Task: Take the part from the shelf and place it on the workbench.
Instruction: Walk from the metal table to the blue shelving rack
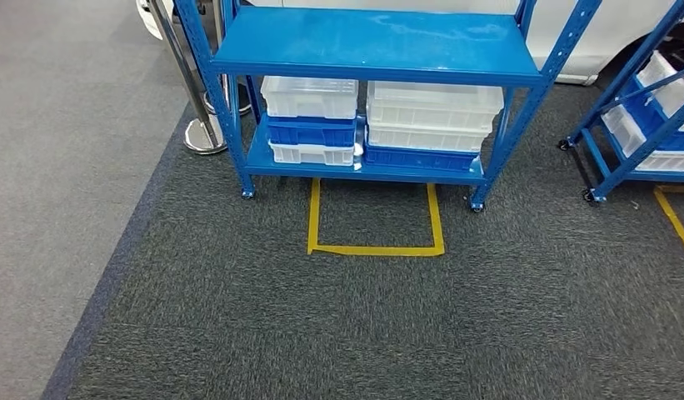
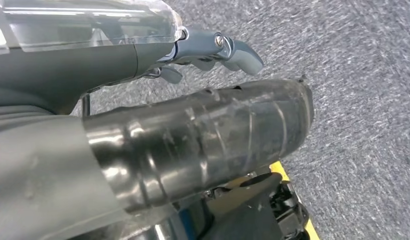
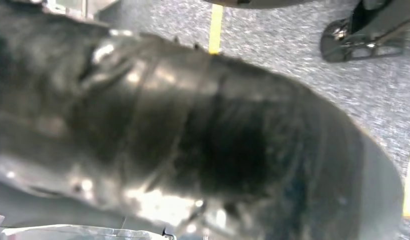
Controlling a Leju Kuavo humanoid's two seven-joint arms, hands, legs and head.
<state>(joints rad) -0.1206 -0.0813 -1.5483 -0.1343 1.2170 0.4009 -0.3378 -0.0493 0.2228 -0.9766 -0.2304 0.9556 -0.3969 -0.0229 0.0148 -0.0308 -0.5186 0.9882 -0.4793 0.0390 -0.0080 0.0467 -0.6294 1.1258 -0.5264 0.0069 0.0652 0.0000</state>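
Note:
A blue shelf [image 1: 373,43] stands ahead of me on the dark carpet, and its top board is bare. On the lower board sit two stacks of white and blue bins, one on the left [image 1: 312,121] and a wider one on the right [image 1: 430,118]. What the bins hold is hidden, so I cannot make out the part. My left hand [image 2: 212,50] hangs over the carpet, its grey fingers loosely apart with nothing in them. My right hand [image 3: 193,135] is a dark blur close to the lens, and its fingers cannot be made out.
A yellow tape outline [image 1: 376,248] marks the carpet in front of the shelf. A second blue rack with bins [image 1: 646,112] stands at the right. A chrome post [image 1: 201,133] stands by the shelf's left leg, with lighter grey floor [image 1: 55,167] beyond it.

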